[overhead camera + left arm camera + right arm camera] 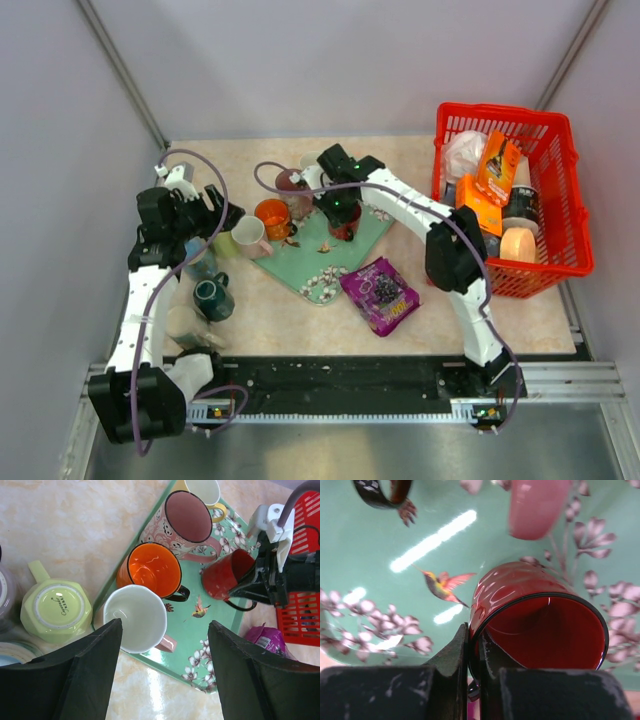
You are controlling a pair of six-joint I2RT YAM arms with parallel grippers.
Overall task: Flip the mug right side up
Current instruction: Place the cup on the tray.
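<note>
You have bright, even overhead light and soft shadows; white glare streaks the green tray [370, 530] and red mug [520, 585] (the pink mug [537, 505] at top looks blurred).

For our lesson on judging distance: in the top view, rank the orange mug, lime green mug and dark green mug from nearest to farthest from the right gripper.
1. The orange mug, on the tray's left end, nearest the right gripper.
2. The lime green mug, off the tray, further left.
3. The dark green mug, lower left of the view, farthest.
</note>
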